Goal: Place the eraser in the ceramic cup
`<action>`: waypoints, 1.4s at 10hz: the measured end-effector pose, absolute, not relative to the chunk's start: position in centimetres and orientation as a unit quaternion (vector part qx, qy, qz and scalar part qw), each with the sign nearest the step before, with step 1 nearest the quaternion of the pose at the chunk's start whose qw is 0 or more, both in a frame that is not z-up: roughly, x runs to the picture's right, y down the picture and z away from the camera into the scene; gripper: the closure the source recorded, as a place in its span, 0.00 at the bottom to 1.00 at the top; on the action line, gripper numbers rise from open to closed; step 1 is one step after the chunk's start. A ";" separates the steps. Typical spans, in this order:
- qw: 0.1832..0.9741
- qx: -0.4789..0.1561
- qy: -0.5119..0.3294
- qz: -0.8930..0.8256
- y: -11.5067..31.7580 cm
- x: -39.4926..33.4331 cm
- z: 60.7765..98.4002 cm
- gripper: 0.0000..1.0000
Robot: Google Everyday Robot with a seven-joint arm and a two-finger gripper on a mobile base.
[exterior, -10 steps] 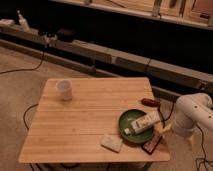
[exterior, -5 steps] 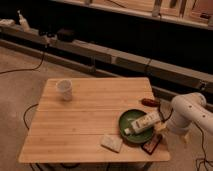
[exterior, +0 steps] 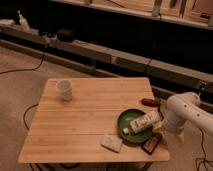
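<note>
The pincer (exterior: 160,129) sits low over the desk's (exterior: 85,120) near right corner, at the end of a white arm (exterior: 186,112) that reaches in from the right. It is right at the right rim of the green bowl (exterior: 121,119) and just above the eraser (exterior: 151,144). Whether it is open or closed, or has hold of anything, I cannot tell.

The eraser lies flat on the desk close to the front right edge, a reddish block with a dark border. It is just beside the bowl on its near right side. To its left, near the front edge, a pale square pad (exterior: 112,143) lies flat, apart from the bowl.

The bowl stands on the right half of the desk. A pale, labelled tube-like item (exterior: 143,122) lies in it, slanting up toward the right rim. Beyond the bowl, near the desk's right edge, a small red oblong item (exterior: 149,102) lies on the wood.

The ceramic cup (exterior: 65,90) stands upright at the far left of the desk, well apart from the eraser and the pincer.

Behind the desk, a dark cable (exterior: 25,66) trails across the floor, and a long low ledge (exterior: 115,54) runs along a dark wall.
</note>
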State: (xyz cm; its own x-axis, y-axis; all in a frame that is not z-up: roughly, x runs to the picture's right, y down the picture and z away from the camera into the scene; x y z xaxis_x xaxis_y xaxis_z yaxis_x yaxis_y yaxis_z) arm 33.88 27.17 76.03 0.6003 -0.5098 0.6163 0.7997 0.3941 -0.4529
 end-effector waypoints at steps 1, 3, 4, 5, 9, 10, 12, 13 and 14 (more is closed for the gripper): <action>0.813 -0.373 -0.194 -0.404 27.2 33.6 76.3 0.20; 0.814 -0.371 -0.194 -0.403 27.3 33.2 76.8 0.20; 0.815 -0.371 -0.192 -0.401 27.4 33.0 77.1 0.20; 0.817 -0.373 -0.191 -0.397 27.4 33.0 77.3 0.20; 0.816 -0.374 -0.190 -0.397 27.3 31.4 78.2 0.31; 0.816 -0.373 -0.190 -0.399 27.3 31.1 78.4 0.41; 0.814 -0.374 -0.193 -0.400 27.6 30.6 78.6 0.60; 0.813 -0.374 -0.195 -0.401 27.7 30.4 78.6 0.71; 0.812 -0.375 -0.195 -0.402 27.9 30.3 78.6 0.79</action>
